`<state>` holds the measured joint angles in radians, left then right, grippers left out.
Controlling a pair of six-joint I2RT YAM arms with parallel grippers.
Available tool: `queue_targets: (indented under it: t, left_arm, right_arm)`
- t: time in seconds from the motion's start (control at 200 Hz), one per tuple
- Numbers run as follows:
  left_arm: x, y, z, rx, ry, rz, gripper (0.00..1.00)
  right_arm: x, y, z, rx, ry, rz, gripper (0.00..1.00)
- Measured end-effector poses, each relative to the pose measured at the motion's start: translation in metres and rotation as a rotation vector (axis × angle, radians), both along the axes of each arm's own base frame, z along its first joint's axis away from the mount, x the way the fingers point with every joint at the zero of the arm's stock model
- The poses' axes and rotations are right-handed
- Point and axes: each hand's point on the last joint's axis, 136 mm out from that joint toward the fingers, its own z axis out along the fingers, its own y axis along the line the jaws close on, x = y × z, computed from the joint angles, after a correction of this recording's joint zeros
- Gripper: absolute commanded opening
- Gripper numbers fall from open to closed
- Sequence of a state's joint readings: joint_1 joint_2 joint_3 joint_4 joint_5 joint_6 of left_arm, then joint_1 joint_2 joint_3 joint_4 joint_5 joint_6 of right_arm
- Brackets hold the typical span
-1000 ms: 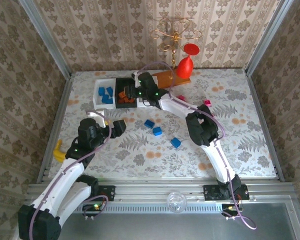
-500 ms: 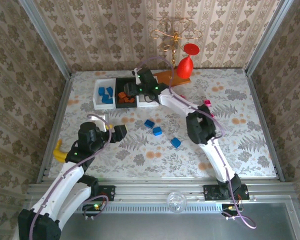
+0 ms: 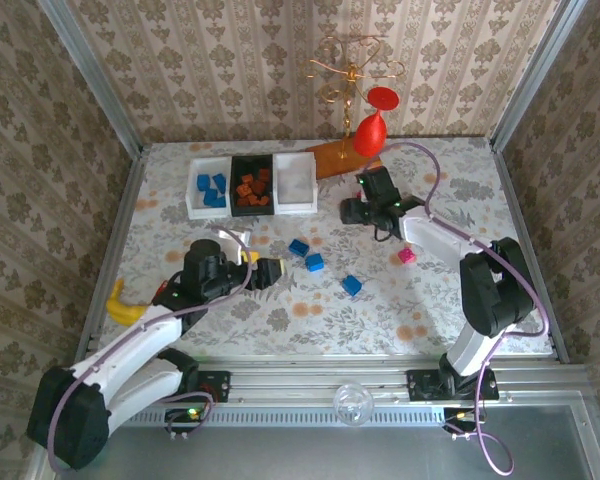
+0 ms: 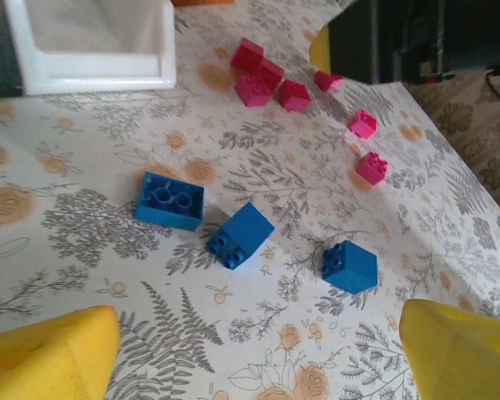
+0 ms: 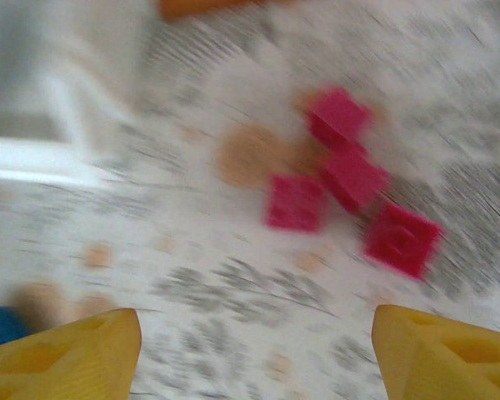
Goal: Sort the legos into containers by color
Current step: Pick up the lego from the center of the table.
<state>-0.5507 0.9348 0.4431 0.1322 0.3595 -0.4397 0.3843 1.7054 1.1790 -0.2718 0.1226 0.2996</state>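
The square blue plastic bricks (image 4: 169,200) are showing smooth, faintly glossy faces, and the small magenta plastic bricks (image 4: 254,87) are looking just as smooth. The floral-printed table covering (image 4: 83,275) is lying matt. The white rectangular plastic bin (image 4: 92,73) is catching a soft sheen. The red goblet (image 3: 370,132) is gleaming; the thin gold metal wire stand (image 3: 348,72) is glinting above its brown wooden base (image 3: 325,158). The brushed metal frame rail (image 3: 310,385) is shining dully.

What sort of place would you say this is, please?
Most likely a staged robot test booth, not a real home: wallpapered panels held in aluminium framing, a floral-covered table, and toy bricks beside small bins.
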Motion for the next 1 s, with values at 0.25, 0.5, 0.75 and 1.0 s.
queue_targets:
  t: [0.25,0.5,0.75,1.0]
  left_arm:
    - [0.004,-0.018,0.008,0.005,-0.032,-0.035,0.88]
    - [0.009,-0.014,0.008,0.023,-0.045,-0.005,0.88]
    - [0.011,-0.011,0.01,0.033,-0.061,0.012,0.88]
    - [0.013,-0.01,0.01,0.04,-0.067,0.024,0.88]
  right_arm:
    - [0.013,-0.045,-0.043,-0.02,0.113,-0.15,0.7]
    - [0.03,-0.047,-0.073,-0.026,0.17,-0.193,0.64]
    - [0.036,-0.052,-0.088,-0.024,0.196,-0.222,0.54]
    - [0.047,-0.063,-0.09,-0.01,0.19,-0.258,0.46]
